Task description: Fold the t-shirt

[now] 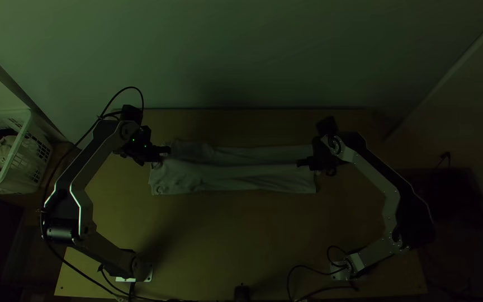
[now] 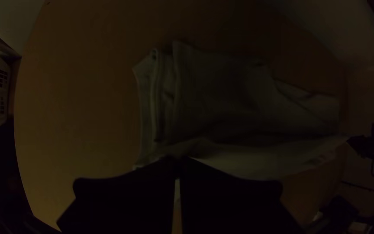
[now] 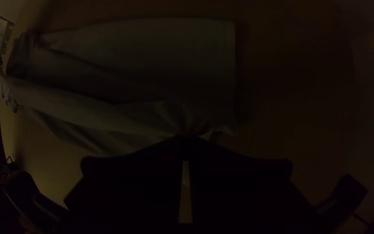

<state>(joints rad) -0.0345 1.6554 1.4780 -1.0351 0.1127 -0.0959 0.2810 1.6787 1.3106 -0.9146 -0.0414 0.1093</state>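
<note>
My left gripper (image 1: 163, 151) is at the pale t-shirt's left end, and my right gripper (image 1: 299, 163) at its right end. The t-shirt (image 1: 236, 176) lies as a long folded strip across the table, bunched at the left. In the left wrist view, the left gripper (image 2: 177, 161) is shut on a layer of the t-shirt (image 2: 239, 160). Creases gather in the t-shirt (image 3: 152, 117) where the right gripper (image 3: 186, 138) is shut on it in the right wrist view. A raised ridge of cloth runs between both grippers.
The wooden table (image 1: 225, 240) extends toward the arms' bases. Beyond its left side stands a white basket (image 1: 26, 151) with cloth inside. A pale wall (image 1: 241, 56) rises behind the table's far edge. Black cables (image 1: 289, 279) lie near the right base.
</note>
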